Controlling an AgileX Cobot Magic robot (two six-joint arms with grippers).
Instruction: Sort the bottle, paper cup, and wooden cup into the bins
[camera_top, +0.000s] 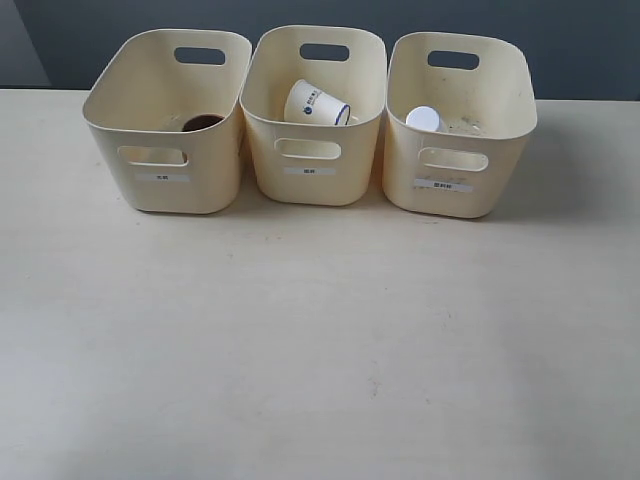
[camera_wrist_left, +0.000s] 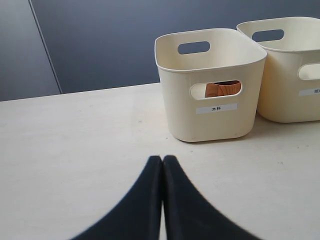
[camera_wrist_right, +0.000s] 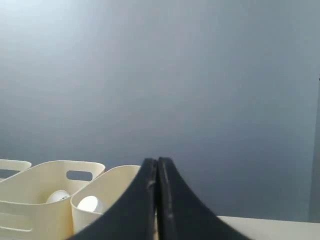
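Risk, paper cup: the white tapered paper cup with the blue logo (camera_top: 317, 103) lies tipped on its side in the middle bin; I judge that a knock to that bin could roll it about, though its walls should keep it in.
Risk, my arms: both are drawn back from the bins; I judge the chief hazard is a careless sweep forward catching a rim and sliding a light bin across the bench.
Risk, labels: the small white front labels are too small to read in the exterior view, so I cannot confirm each item matches its bin.
Left bin: cream plastic bin with rounded corners and oval cut-out handles (camera_top: 160, 175); holds the rounded dark reddish-brown wooden cup (camera_top: 202, 122), its side showing through the front handle slot in my left wrist view (camera_wrist_left: 223, 89).
Middle bin: identical cream plastic bin (camera_top: 312, 180); holds the paper cup alone.
Right bin: identical cream plastic bin (camera_top: 452, 190); holds the small clear plastic bottle, of which only the white screw cap (camera_top: 424, 119) shows plainly.
Bench: pale cream flat bench (camera_top: 320, 350); nothing of the task stands outside a bin, so I judge the sorting complete.
Left pincer (camera_wrist_left: 162, 159): tips pressed together, holding nothing, low over the bench.
Right pincer (camera_wrist_right: 157, 161): tips together, empty, raised away from the bins.
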